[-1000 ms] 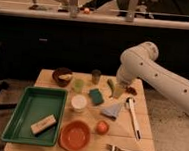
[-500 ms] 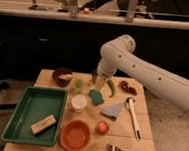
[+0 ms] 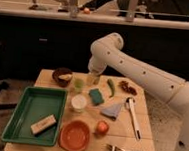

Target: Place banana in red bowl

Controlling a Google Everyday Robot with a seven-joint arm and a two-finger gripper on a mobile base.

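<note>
The banana (image 3: 65, 76) is a small pale yellow piece lying in the dark brown bowl (image 3: 61, 77) at the back left of the wooden table. The red bowl (image 3: 75, 135) sits at the front of the table, beside the green tray, and holds nothing I can see. My white arm reaches in from the right and bends down at the back. The gripper (image 3: 92, 79) hangs high over the table's back middle, just right of the brown bowl and next to a small green cup (image 3: 78, 84).
A green tray (image 3: 21, 115) holds a tan block (image 3: 43, 124). Also on the table are a white cup (image 3: 78, 102), a teal sponge (image 3: 96, 96), a green chili (image 3: 110, 86), a grey cloth (image 3: 113, 110), an orange fruit (image 3: 102, 127), a white utensil (image 3: 133, 118) and a fork (image 3: 123, 149).
The arm has swung left along the back of the table. The gripper moved from over the chili area on the right to the back middle, near the brown bowl.
</note>
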